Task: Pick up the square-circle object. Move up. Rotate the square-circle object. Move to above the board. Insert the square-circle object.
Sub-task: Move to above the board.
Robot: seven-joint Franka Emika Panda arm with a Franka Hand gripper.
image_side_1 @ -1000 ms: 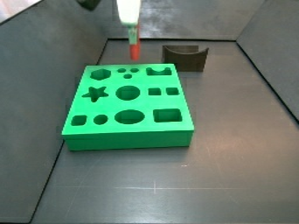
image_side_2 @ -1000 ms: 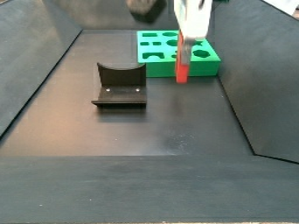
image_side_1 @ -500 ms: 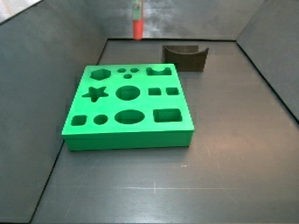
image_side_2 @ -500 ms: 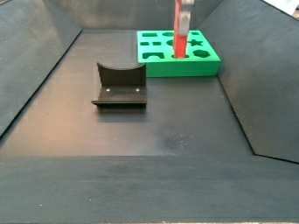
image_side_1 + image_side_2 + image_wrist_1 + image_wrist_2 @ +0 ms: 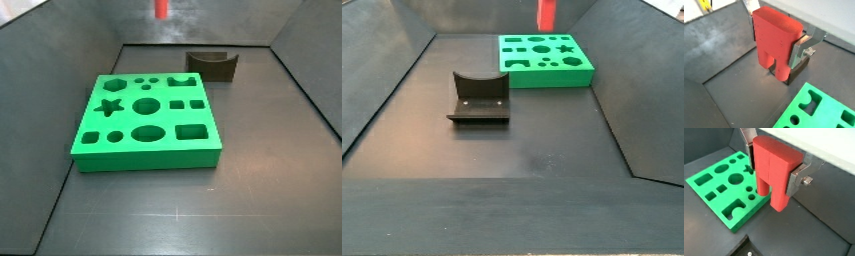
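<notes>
Now gripper (image 5: 771, 173) raised high off floor beside board (image 5: 714, 190), fingers clamped on square-circle object (image 5: 773, 173), hanging upright. Rotation best made here, grip held firm, before board is approached.

We count four things

One gripper (image 5: 774, 172) holding high one square-circle object (image 5: 774, 170); one board (image 5: 144, 121); one fixture (image 5: 213, 65).

Both side views look down from opposite ends, sharing the board (image 5: 144, 122); wrist views sit close at the end effector (image 5: 774, 170).
</notes>
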